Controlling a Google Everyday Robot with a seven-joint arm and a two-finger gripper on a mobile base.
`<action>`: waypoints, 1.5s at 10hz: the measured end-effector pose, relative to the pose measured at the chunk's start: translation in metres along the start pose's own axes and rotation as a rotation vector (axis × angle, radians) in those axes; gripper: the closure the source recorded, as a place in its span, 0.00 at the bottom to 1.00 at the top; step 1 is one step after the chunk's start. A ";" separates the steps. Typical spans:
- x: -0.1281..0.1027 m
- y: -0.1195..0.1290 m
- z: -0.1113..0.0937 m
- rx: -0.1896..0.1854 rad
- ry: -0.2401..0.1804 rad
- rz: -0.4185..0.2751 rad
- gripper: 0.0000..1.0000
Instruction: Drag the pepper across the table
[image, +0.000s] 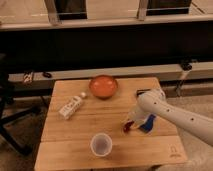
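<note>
One table (62, 147) is carrying one bowl (103, 86), one cup (101, 144), one bottle (70, 107), one pepper (127, 128), one blue block (149, 124); one gripper (131, 121) sitting at the pepper

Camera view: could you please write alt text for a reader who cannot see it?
The robot's white arm holds its gripper down at a small dark-red pepper, beside a blue object on a light-wood table. An orange bowl, a white bottle and a cup are also on it.
</note>
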 end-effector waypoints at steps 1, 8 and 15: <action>0.000 0.000 0.000 -0.003 0.000 -0.002 1.00; -0.032 -0.044 -0.002 -0.101 0.029 -0.008 1.00; -0.032 -0.034 -0.018 -0.133 0.064 0.007 1.00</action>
